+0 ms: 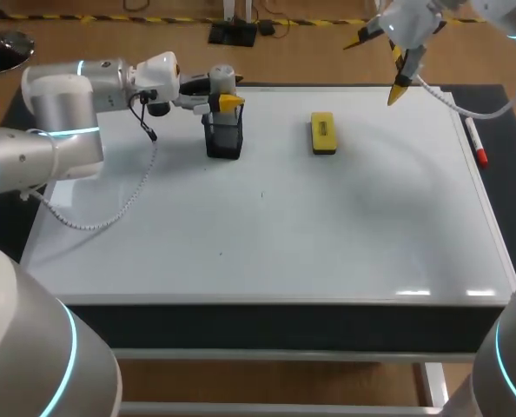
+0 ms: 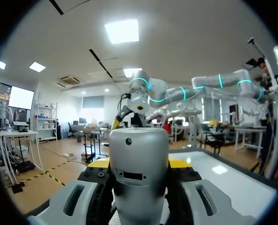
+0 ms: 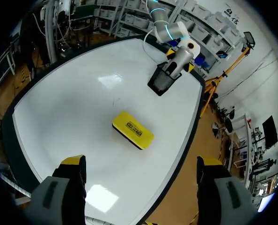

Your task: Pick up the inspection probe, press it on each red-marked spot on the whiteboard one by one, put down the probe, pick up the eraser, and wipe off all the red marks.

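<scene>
- My left gripper (image 1: 224, 102) is opening around the grey-white, round-topped inspection probe (image 2: 139, 159). In the left wrist view the fingers are at its two sides. The probe stands in the black mesh holder (image 1: 224, 139) near the far left of the white, dark-framed whiteboard (image 1: 267, 243).
- The holder looks light. If I lift at a slant, the probe could catch the mesh and tip or drag the holder along.
- My hold is high on a smooth, rounded body, so a hard press on the board could make the probe slip or twist in the fingers.
- The white coiled cable (image 1: 119, 208) from my left arm sags to the board. A long reach could trail it across the surface.
- I can make out no red marks, only tiny specks whose colour I cannot tell. Pressing in the wrong spot is a real risk.
- The yellow block eraser (image 1: 324, 134) lies just to the right of the holder, apart from it. A sweep that way could knock it.
- My right gripper (image 1: 377, 67) hangs released, fingers spread wide, above the far right corner. It is well apart from my left.
- A white marker with a red cap (image 1: 476, 142) lies along the right rim.
- The open room is the middle and near half of the board. The holder sits close to the far edge, so I have little room behind it.
</scene>
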You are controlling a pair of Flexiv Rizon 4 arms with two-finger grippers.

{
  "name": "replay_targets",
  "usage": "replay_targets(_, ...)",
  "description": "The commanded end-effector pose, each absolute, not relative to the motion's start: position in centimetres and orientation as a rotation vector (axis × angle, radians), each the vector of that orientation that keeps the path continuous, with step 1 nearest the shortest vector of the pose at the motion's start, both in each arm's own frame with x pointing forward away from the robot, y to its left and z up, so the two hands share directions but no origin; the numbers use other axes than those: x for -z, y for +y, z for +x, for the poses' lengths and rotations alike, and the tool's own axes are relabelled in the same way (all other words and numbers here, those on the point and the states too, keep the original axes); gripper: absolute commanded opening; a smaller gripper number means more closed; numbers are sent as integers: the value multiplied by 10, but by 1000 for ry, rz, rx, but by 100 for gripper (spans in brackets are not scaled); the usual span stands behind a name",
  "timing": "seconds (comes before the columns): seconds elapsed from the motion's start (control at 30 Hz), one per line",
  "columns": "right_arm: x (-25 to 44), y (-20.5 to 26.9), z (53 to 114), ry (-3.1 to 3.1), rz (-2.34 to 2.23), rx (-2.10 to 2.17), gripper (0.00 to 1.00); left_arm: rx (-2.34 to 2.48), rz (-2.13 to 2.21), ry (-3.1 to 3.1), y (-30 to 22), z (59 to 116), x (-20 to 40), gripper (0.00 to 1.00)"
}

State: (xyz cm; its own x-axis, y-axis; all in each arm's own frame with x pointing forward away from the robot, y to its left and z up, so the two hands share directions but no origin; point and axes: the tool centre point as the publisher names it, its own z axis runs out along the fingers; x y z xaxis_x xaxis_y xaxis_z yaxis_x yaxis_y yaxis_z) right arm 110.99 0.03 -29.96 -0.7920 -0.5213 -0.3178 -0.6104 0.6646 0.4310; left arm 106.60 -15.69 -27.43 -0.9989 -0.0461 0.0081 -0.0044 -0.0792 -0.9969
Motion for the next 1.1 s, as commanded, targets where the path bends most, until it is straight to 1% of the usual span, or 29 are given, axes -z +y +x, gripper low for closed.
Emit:
replay_targets(0.03,299,0,1110,2712,-933,-790,100,2288,-52,2117,-155,1068,274,100)
replay_targets(0.3,299,0,1110,2712,-933,-790,100,2203,-45,2173,-149,1060,261,100)
replay_targets(0.6,299,0,1110,2712,-933,-790,100,1863,-261,2320,-125,1034,239,100)
replay_targets(0.9,299,0,1110,2712,-933,-790,100,1434,-565,2371,-96,991,238,100)
replay_targets(1.1,299,0,1110,2712,-933,-790,100,1401,-587,2368,-93,983,238,100)
